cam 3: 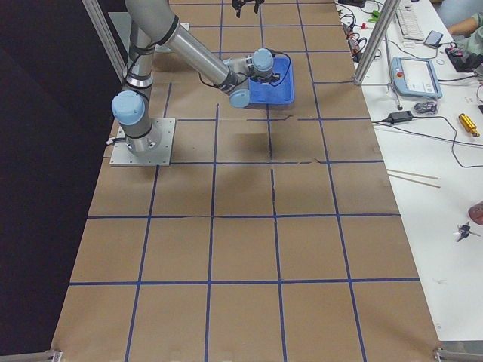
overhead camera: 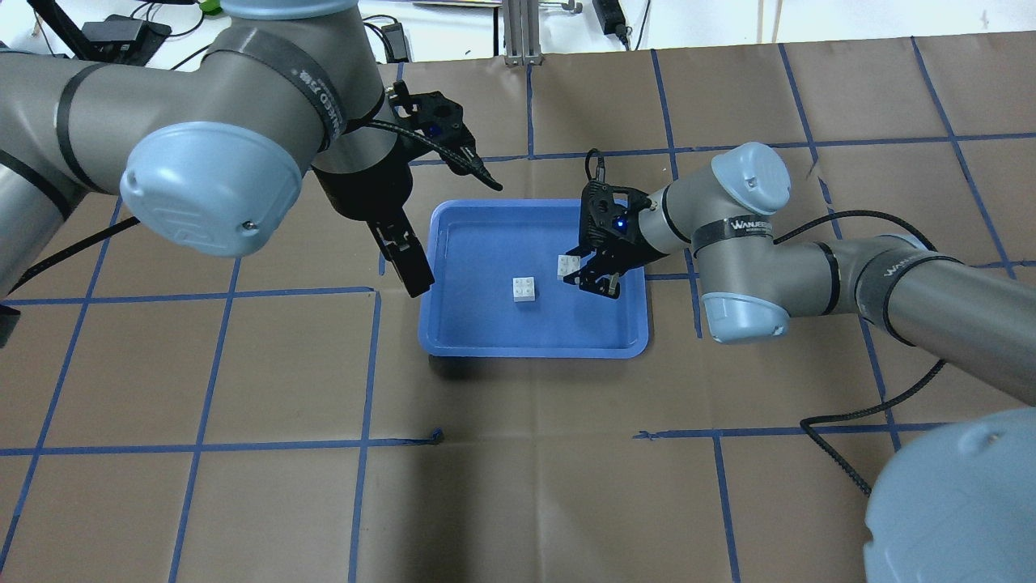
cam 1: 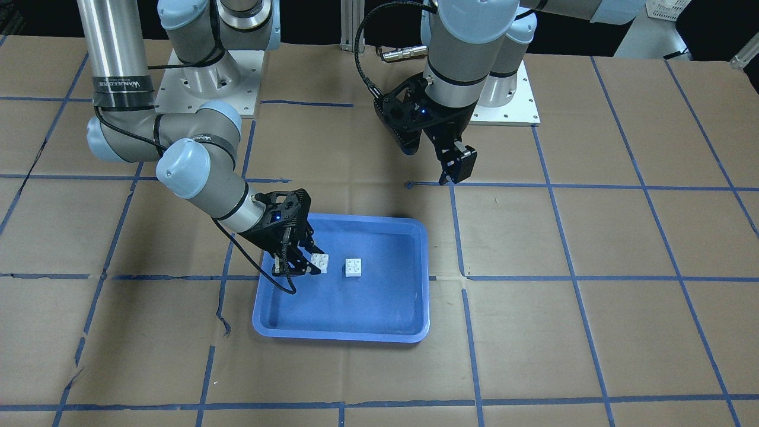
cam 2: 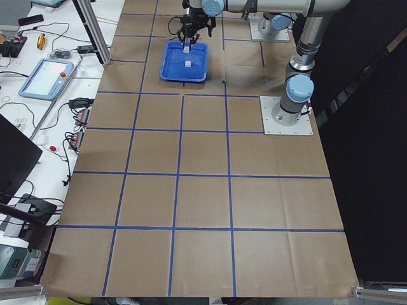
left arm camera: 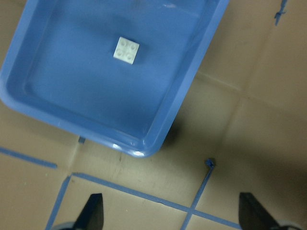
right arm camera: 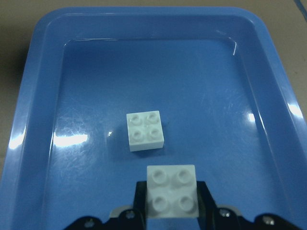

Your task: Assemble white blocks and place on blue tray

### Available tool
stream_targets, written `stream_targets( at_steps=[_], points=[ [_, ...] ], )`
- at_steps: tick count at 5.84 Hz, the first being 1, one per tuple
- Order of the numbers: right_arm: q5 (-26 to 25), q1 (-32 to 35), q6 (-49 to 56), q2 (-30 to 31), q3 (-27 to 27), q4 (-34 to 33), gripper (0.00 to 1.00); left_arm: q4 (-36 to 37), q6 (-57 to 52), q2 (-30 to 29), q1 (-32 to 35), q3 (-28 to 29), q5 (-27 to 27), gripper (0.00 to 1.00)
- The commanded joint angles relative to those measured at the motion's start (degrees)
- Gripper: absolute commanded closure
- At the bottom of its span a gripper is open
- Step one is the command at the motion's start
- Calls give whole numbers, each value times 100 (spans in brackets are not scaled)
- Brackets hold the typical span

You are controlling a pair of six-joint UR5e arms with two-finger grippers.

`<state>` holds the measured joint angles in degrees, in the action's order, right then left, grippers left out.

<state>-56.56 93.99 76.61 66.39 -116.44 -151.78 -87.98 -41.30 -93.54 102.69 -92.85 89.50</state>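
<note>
Two white blocks are in view, both small square bricks with four round studs facing up, and they are apart, not joined. One block (right arm camera: 144, 131) lies loose near the middle of the floor of the single blue tray (right arm camera: 144, 14). The other block (right arm camera: 172, 196) sits just beside it, nearer the tray's side toward the right arm. It is pinched between the fingers of the right gripper (cam 1: 311, 262), low over the tray floor; whether it touches the floor cannot be told. The tray is shallow with rounded corners and a raised rim. The left gripper (cam 1: 456, 169) hangs outside the tray over the paper-covered table (cam 1: 593, 237), its fingers spread wide and holding nothing.
</note>
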Motion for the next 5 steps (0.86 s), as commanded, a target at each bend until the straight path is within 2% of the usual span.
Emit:
stream_targets(
  at_steps=[1,2,3,5],
  points=[
    [-4,154,-147,-222,-2,-307,81,532,2341,143,-3,4,32,1],
    [-13,154,-138,-301,-2,-326,81,858,3259,143,-21,4,41,1],
    [-13,154,-120,-328,-2,-335,81,862,4156,195,-160,13,41,1],
    [-13,154,-120,-434,-2,-502,81,783,4340,406,-609,22,-38,1]
  ],
)
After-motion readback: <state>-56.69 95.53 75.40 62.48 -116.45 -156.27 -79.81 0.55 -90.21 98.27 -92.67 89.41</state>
